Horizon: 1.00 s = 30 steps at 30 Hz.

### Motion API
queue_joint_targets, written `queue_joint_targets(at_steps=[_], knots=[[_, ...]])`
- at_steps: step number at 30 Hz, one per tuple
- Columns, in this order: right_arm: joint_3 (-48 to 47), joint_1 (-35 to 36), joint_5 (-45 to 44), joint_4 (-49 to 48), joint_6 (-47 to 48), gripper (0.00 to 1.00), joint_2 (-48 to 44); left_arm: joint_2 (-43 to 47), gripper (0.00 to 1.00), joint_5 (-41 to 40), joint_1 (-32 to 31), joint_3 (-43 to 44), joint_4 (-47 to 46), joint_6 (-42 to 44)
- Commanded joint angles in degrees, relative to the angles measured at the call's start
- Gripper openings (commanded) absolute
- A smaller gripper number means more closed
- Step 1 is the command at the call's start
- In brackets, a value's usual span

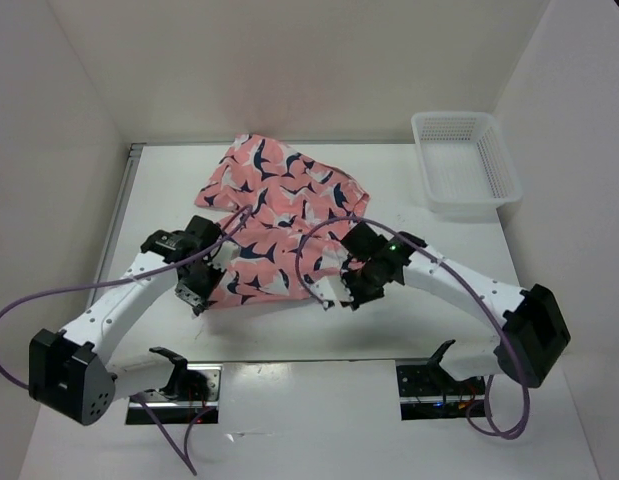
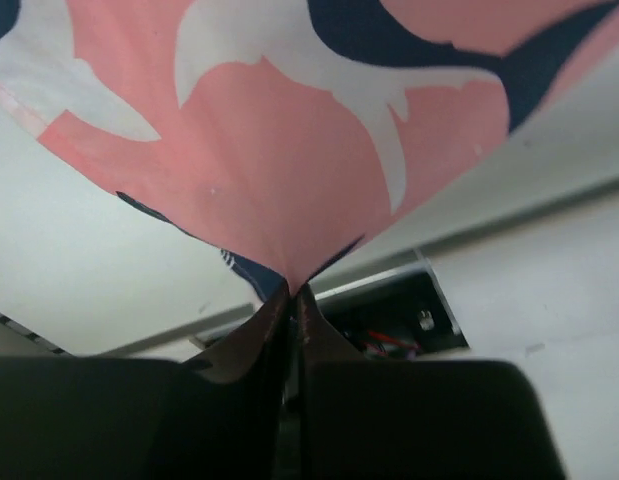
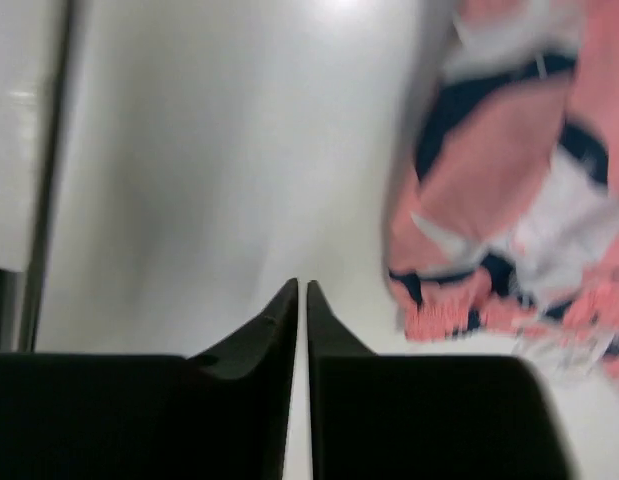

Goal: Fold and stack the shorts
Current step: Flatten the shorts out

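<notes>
While angled inward | left gripper point(image 2: 296, 290) pinches shorts point(image 1: 279, 200) | right gripper point(image 3: 302, 286) pressed together, alongside

A white perforated plastic basket point(image 1: 467, 205) is seen at the far right of a white table point(image 1: 289, 335), set upright with its open side up. A pale metal strip point(image 1: 122, 210) is laid along the table's left edge. The table is enclosed by white walls point(image 1: 289, 60) at the far and side edges.

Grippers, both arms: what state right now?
Left gripper: shut, pinching a fold of the shorts.
Right gripper: shut, holding nothing.
</notes>
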State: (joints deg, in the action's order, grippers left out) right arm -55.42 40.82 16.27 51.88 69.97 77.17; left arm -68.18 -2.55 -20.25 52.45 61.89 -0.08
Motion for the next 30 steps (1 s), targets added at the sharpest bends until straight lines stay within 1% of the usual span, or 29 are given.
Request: queue_joint_targets(at_steps=[1,2,3,4,5,6,7,8,9,10,11,12,13,14,15,16,17,18,19,20,21,23,24,26,27,30], knots=[[-2.5,6.9,7.0,12.9,0.9,0.15,-1.8,-0.9,0.15,4.7,-0.5,2.2,11.3,0.1],[-3.0,8.0,7.6,12.9,-2.0,0.22,-1.8,-0.9,0.18,4.7,-1.0,2.2,11.3,0.1],[-4.1,8.0,8.3,12.9,-3.0,0.32,-1.8,-0.9,0.20,4.2,-1.0,2.2,11.8,0.1],[-4.9,8.0,9.1,12.9,-4.1,0.46,-1.8,-0.9,0.22,4.2,-1.0,2.8,11.9,0.1],[-5.8,8.0,9.8,12.9,-7.0,0.55,-1.8,-0.9,0.24,3.4,-1.0,2.8,11.9,0.1],[-8.0,8.0,10.4,12.9,-8.6,0.72,-1.1,-0.9,0.35,0.7,-1.0,2.8,10.4,0.1],[-9.1,8.0,10.4,11.8,-12.6,0.75,-1.1,-0.9,0.39,-1.1,-1.0,2.8,8.4,0.1],[-11.4,5.4,10.4,10.0,-14.4,0.75,-1.1,-0.9,0.42,-2.8,-0.5,2.8,6.2,0.1],[-12.3,3.2,10.9,7.1,-16.9,0.75,-1.7,-0.9,0.47,-4.2,0.8,3.9,-1.3,0.1],[-13.0,0.6,10.9,3.2,-19.6,0.75,-1.7,-0.4,0.56,-5.1,4.3,4.7,-6.0,0.1],[-13.0,-2.1,10.9,-6.4,-26.1,0.75,-1.7,-1.3,0.59,-4.3,6.4,5.8,-10.3,0.1],[-13.0,-7.5,10.9,-11.6,-30.6,0.75,-0.6,-2.6,0.62,-3.1,8.4,7.4,-18.5,0.1],[-13.0,-10.0,11.6,-15.3,-33.9,0.74,0.8,-6.8,0.63,-2.5,11.3,11.1,-21.8,0.1],[-13.7,-12.2,11.6,-19.8,-40.0,0.73,2.7,-9.5,0.63,-2.5,12.6,13.4,-24.2,0.1],[-14.3,-16.3,11.6,-21.4,-43.4,0.72,7.3,-12.1,0.63,-3.0,13.6,15.6,-28.4,0.1],[-15.1,-18.4,10.9,-22.7,-47.0,0.69,9.6,-14.6,0.63,-3.0,14.9,17.6,-30.3,0.1],[-16.5,-20.4,10.9,-24.7,-53.0,0.69,13.8,-19.0,0.65,-3.0,17.1,21.2,-32.8,0.1],[-17.0,-23.7,10.0,-25.6,-55.4,0.68,15.5,-21.3,0.65,-3.0,18.0,23.2,-32.8,0.1],[-18.1,-24.8,7.5,-26.1,-57.4,0.68,17.0,-26.1,0.65,-1.2,18.7,25.3,-32.3,0.1],[-18.8,-25.5,6.2,-25.3,-59.4,0.68,18.4,-28.4,0.65,-0.3,19.3,30.0,-30.4,0.1],[-19.5,-26.0,5.4,-24.0,-59.4,0.66,20.9,-32.8,0.65,0.9,19.3,32.3,-29.5,0.1],[-20.7,-26.7,4.7,-19.5,-58.9,0.65,22.8,-36.7,0.65,4.3,20.1,36.5,-28.3,0.1],[-20.2,-26.7,5.6,-18.1,-58.9,0.65,24.1,-40.0,0.65,5.4,20.7,40.1,-28.3,0.1],[-18.4,-27.2,5.6,-16.8,-57.7,0.61,24.1,-43.1,0.65,7.7,21.5,43.2,-29.1,0.1],[-16.4,-27.2,5.6,-16.8,-56.9,0.61,24.1,-46.0,0.66,8.3,22.1,45.6,-29.1,0.1],[-13.8,-27.2,5.1,-16.8,-56.4,0.59,24.1,-51.3,0.66,7.5,22.7,49.0,-30.9,0.1]])
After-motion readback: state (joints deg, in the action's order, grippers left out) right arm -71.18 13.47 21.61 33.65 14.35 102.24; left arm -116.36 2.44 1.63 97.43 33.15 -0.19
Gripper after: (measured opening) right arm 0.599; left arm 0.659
